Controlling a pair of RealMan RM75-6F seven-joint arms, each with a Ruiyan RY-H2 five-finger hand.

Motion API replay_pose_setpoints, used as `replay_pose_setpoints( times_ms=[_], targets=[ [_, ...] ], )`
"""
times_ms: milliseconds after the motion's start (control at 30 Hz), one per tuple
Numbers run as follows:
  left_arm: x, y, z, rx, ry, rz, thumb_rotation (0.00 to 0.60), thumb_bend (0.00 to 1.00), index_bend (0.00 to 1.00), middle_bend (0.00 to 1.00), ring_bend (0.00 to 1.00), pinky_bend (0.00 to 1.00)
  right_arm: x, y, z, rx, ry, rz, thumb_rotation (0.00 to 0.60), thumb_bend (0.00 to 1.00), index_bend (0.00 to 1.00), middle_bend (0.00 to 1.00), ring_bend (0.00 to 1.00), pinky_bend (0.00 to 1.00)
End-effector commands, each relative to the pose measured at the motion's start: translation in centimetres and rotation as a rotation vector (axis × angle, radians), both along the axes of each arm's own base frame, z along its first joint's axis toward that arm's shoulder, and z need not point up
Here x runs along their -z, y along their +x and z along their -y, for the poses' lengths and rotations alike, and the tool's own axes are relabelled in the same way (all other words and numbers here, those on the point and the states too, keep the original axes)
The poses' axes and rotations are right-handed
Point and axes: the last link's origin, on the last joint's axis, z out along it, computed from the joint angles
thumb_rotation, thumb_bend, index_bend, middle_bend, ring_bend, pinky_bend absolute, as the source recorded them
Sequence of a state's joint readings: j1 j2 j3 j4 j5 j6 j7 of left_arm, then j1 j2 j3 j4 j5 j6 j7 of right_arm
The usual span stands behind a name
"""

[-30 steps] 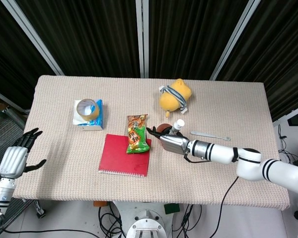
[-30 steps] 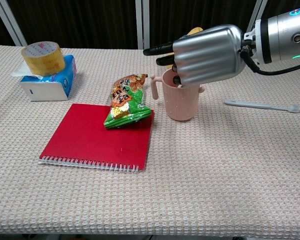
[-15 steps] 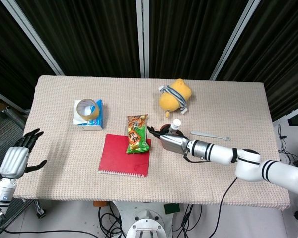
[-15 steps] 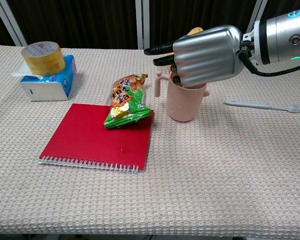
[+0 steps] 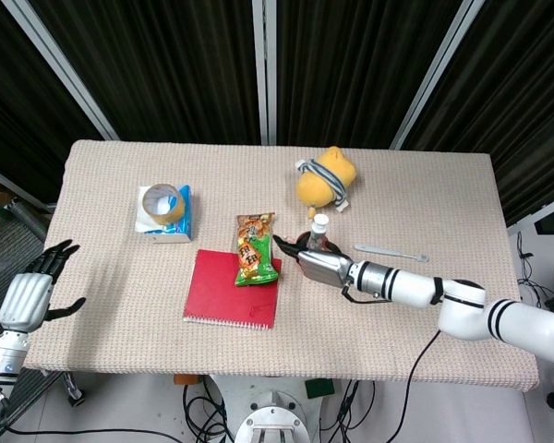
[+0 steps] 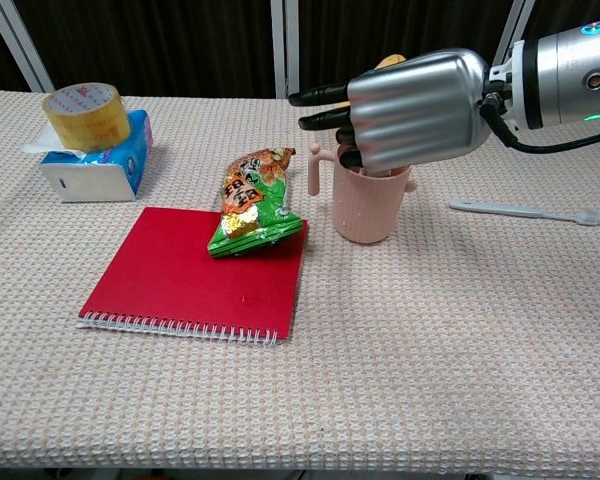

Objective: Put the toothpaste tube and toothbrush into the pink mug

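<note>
Spreading across both views, the bench (image 6: 460,380) you are working at is carrying everything under its woven beige cover. Your right arm is reaching in from the right, and your right hand (image 6: 412,110) is hovering over the mouth of the pink mug (image 6: 365,205), dark fingers (image 6: 320,97) pointing left; whether they are clamped on anything you cannot tell, since the silver back of the hand is hiding the palm. Your left hand (image 5: 28,297) is hanging off the bench's left edge, fingers apart and holding nothing. A red notebook (image 6: 200,275) is lying flat left of the mug, with a green and orange snack bag (image 6: 252,203) resting partly on its far right corner. At the far left, a blue tissue pack (image 6: 95,165) is sitting with a roll of tape (image 6: 85,115) on top. A yellow plush toy (image 5: 325,177) is lying behind the mug. The mug is standing upright just right of the snack bag, handle to the left. The toothpaste tube (image 5: 319,231) is standing in it, white cap sticking up in the head view. The toothbrush (image 6: 525,211) is lying flat on the bench to the mug's right, apart from it.
</note>
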State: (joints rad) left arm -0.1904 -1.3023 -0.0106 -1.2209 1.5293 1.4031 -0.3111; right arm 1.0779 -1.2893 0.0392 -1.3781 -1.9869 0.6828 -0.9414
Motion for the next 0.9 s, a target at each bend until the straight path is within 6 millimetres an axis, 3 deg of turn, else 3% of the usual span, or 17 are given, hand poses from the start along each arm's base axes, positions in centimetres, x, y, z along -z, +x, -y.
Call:
replay_pose_setpoints(
  times_ms=[33,400,600,800,900],
  targets=[
    [0.1,-0.1,-0.1,-0.012,-0.003,-0.006,0.6,0.16,0.12,0.05,0.09,0.22,0.0,0.0,0.0,0.002,-0.004,0.005,0.6,0.65,0.35,0.38,0.02,0.0],
    [0.2,-0.4,-0.1,-0.031,-0.013,-0.015,0.6,0.16,0.12,0.05,0.09,0.22,-0.2,-0.3,-0.5,0.011,-0.011,0.019,0.6,0.65,0.32,0.36,0.01,0.0],
    [0.2,-0.4,-0.2,-0.029,-0.01,-0.014,0.6,0.16,0.12,0.05,0.09,0.22,-0.9,0.4,-1.2,-0.006,-0.005,0.083,0.6,0.65,0.32,0.35,0.01,0.0],
    [0.0,-0.4,-0.3,-0.031,-0.004,-0.013,0.6,0.16,0.12,0.05,0.09,0.22,-3.9,2.0,-2.6,-0.004,-0.018,0.278,0.6,0.65,0.32,0.35,0.01,0.0],
    [-0.1,-0.4,-0.3,-0.026,-0.001,-0.014,0.6,0.16,0.12,0.05,0.09,0.22,-6.1,1.4,-3.0,0.06,-0.049,0.427,0.6,0.63,0.32,0.34,0.01,0.0]
  ],
)
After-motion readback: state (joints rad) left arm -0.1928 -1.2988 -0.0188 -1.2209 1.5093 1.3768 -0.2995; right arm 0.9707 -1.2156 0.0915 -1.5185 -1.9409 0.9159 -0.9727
